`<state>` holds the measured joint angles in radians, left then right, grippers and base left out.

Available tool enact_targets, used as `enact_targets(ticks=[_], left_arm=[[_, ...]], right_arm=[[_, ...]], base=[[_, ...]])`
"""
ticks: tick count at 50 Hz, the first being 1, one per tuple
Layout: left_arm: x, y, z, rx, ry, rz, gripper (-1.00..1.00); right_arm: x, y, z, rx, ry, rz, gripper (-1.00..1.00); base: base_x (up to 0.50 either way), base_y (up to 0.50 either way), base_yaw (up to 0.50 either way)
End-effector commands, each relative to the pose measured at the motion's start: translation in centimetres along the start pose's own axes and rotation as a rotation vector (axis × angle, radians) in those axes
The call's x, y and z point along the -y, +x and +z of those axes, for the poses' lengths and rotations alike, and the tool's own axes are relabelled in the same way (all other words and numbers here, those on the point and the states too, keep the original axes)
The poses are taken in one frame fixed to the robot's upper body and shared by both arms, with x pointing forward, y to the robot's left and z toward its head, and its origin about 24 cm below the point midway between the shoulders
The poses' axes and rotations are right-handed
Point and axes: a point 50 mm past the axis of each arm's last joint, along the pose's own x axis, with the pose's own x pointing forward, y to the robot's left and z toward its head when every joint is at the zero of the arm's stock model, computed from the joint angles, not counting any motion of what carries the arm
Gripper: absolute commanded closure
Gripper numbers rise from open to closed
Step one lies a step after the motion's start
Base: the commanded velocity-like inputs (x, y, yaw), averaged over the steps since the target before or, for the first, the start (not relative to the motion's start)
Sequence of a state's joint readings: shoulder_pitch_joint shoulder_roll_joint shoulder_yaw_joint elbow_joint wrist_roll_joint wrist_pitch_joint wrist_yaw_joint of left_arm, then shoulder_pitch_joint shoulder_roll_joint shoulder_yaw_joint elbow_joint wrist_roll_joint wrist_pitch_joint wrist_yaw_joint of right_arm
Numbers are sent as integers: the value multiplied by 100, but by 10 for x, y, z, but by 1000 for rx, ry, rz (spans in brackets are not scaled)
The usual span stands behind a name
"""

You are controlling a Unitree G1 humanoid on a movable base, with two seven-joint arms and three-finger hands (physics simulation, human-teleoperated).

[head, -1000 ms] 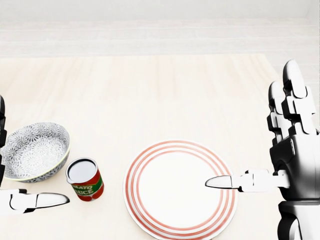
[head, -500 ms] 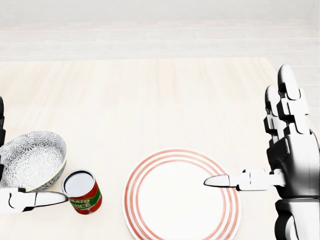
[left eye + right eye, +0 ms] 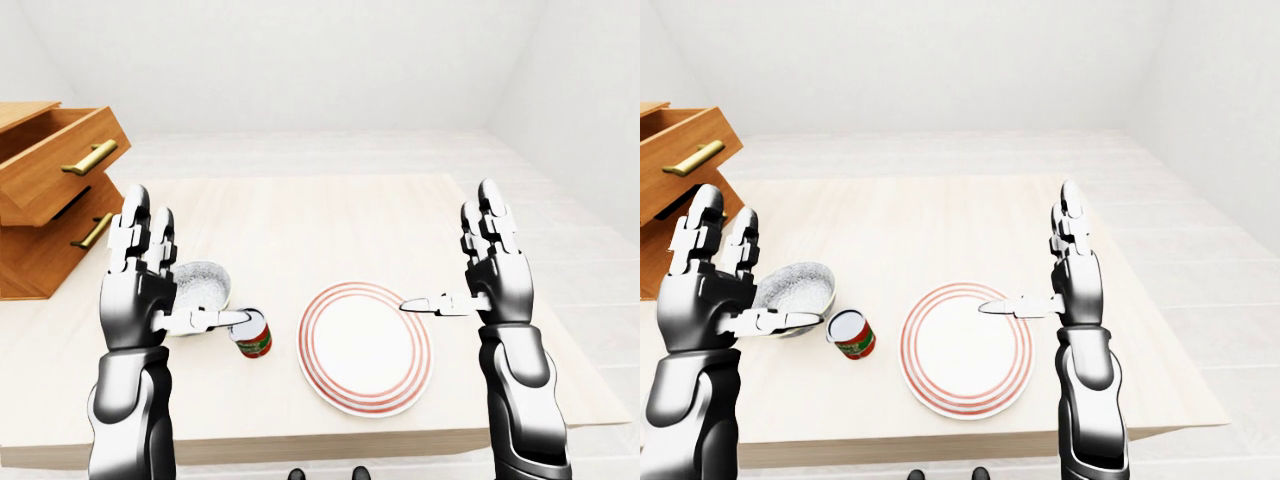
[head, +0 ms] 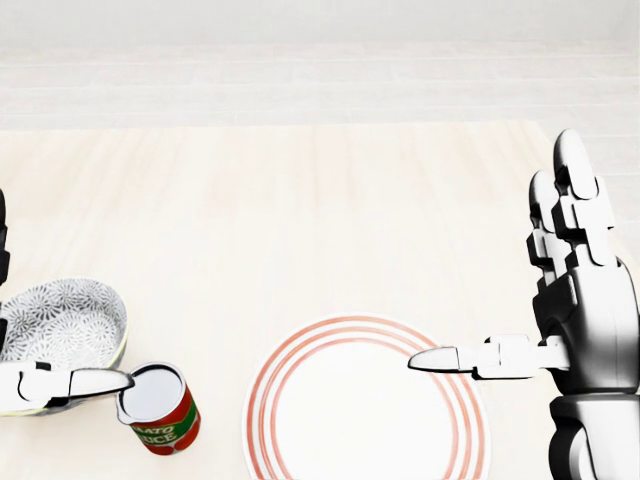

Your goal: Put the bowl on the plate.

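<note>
— Far left of the left-eye view?
— A wooden drawer unit (image 3: 50,195), top drawer pulled out, beside the pale table (image 3: 330,215).
— Next along?
— The left hand (image 3: 135,300): open, fingers upright, thumb stretched out to the right. Grips nothing. Thumb tip close by the can's rim; touching or not, cannot tell.
— And the bowl?
— Patterned bowl (image 4: 65,320), upright on the table at the head view's lower left, apart from the plate. Just right of it, a tomato sauce can (image 4: 158,408), upright.
— Then?
— The red-ringed plate (image 4: 350,420), flat on the table, near the can.
— Far right?
— The right hand (image 4: 585,310): open as well, fingers up, thumb pointing left over the plate's right rim.
</note>
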<state>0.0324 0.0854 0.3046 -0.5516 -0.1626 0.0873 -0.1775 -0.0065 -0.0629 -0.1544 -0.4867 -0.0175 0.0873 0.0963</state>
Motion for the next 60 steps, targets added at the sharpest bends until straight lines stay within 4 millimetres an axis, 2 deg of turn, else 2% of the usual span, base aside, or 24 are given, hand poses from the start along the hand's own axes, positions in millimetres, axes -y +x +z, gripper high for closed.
enact_targets(ticks=[1, 38, 46, 60], left_arm=[[-1, 2, -1, -2, 1, 3, -100], [-1, 6, -5, -14, 10, 29, -100], [-3, 6, -19, -90, 140, 39, -100], [-6, 9, -28, -164, 438, -20, -100]], right_arm=[[1, 1, 1, 7, -2, -4, -100], [2, 1, 0, 1, 5, -15, -100], [3, -3, 5, 17, -8, -22, -100], [4, -7, 15, 53, -26, -17, -100]], base=[[33, 0, 0], [2, 0, 0], [0, 0, 0], [0, 0, 0]])
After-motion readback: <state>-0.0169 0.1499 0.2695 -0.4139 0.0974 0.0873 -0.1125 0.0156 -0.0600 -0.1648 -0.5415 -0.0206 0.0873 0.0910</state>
